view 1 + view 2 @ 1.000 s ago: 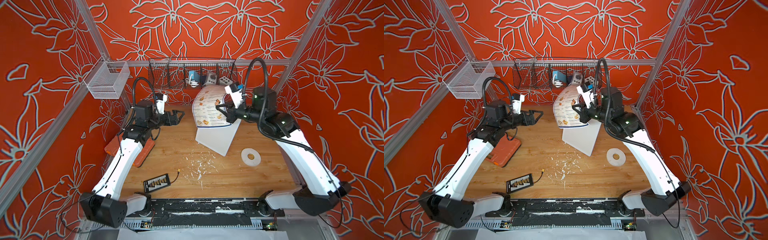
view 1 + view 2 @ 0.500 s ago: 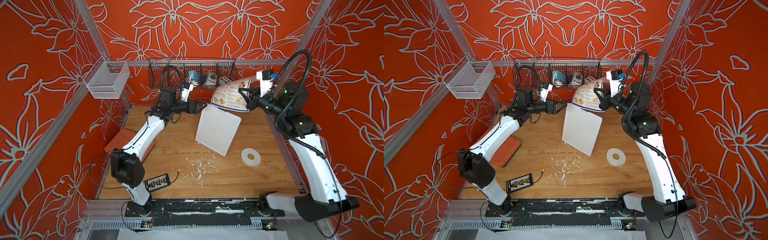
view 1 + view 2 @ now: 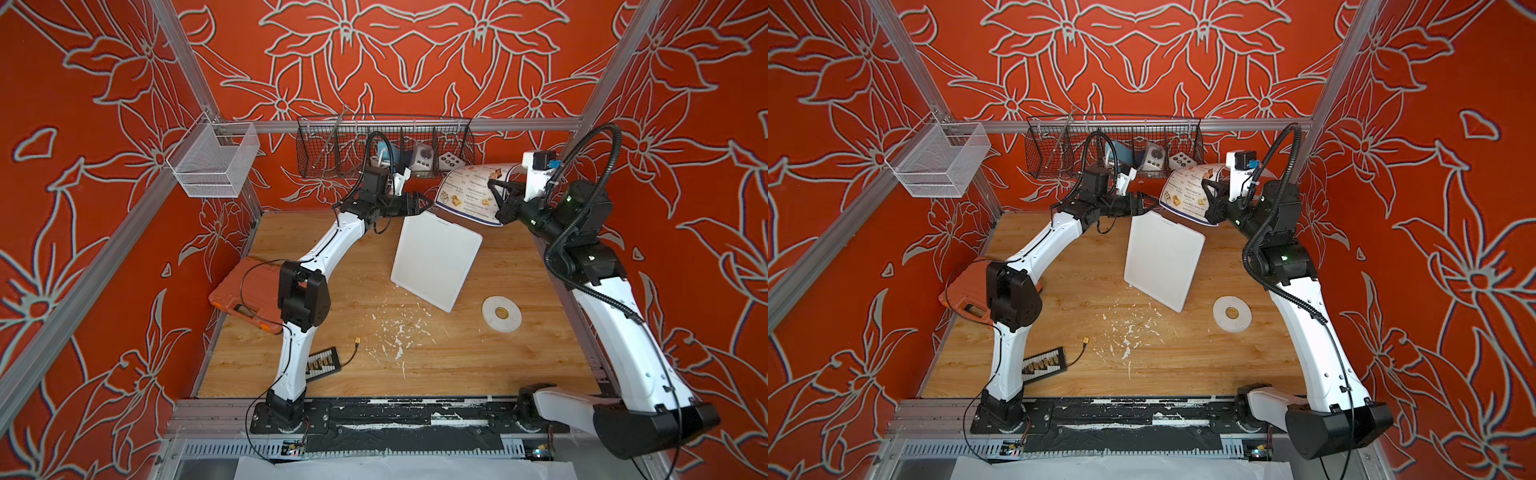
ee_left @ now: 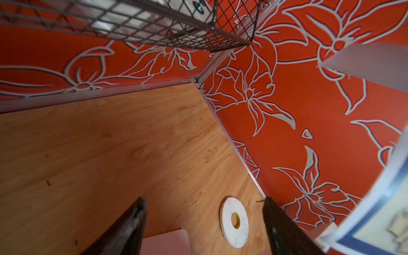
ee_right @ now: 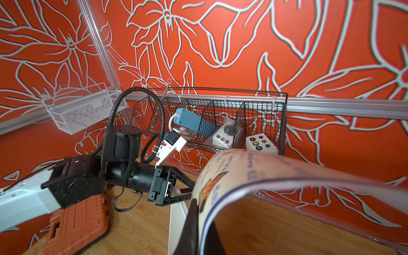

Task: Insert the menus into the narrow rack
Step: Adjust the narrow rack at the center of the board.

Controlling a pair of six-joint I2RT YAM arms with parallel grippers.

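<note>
Right gripper (image 3: 495, 187) pinches a limp glossy white menu (image 3: 465, 189); left gripper (image 3: 420, 204), jaws parted, flanks the slim white plastic rack (image 3: 436, 257), whose slot the sagging sheet could miss.

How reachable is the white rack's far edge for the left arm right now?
Probably yes. The left pincer is open right at the far corner of the rack on its own side, with nothing between them. The menu, curled in the right pincer, hangs toward the other far corner.
</note>
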